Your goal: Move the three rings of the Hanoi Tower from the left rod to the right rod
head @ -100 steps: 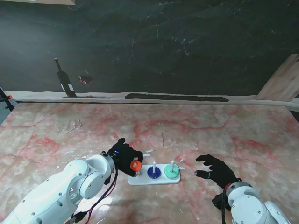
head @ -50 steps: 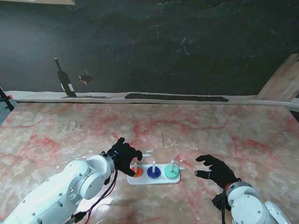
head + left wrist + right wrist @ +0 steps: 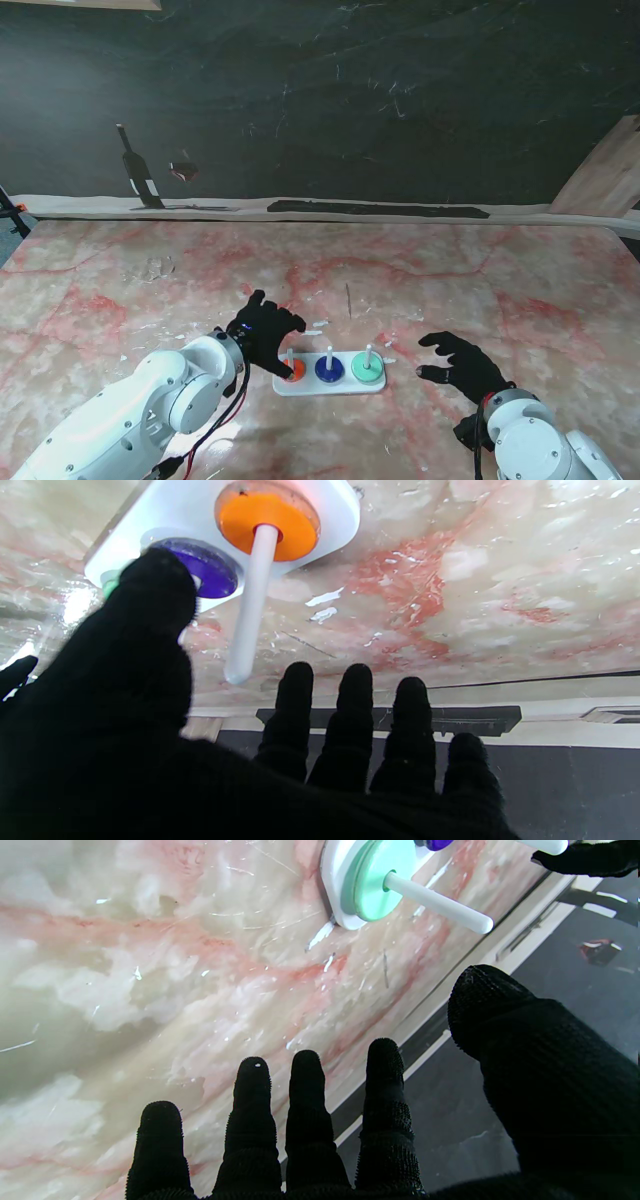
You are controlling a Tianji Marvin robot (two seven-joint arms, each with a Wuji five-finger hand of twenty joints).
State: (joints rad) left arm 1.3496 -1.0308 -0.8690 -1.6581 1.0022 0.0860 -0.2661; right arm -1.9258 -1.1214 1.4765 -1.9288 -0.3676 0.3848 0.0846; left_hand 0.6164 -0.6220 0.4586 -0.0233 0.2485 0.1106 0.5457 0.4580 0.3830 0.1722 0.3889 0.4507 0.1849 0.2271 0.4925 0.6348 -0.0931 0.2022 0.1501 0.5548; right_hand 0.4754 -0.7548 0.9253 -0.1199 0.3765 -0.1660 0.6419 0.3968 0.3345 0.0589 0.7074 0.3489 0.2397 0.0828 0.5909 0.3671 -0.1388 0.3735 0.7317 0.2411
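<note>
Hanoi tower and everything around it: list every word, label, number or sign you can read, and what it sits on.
None can be read in any view.
The white base, its rods and the orange ring, blue ring and green ring are plain.
The marble table shows only veining.

Orange ring (image 3: 291, 369), blue ring (image 3: 329, 370), green ring (image 3: 368, 371); white base (image 3: 330, 388); pink-veined marble table (image 3: 500, 290).

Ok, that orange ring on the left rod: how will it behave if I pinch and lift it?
The orange ring looks like a small, rigid disc, so probably light and stiff. Its smooth rim may slip between gloved fingers. It sits flat on the white base around the left rod, so it likely must rise straight or bind.
</note>
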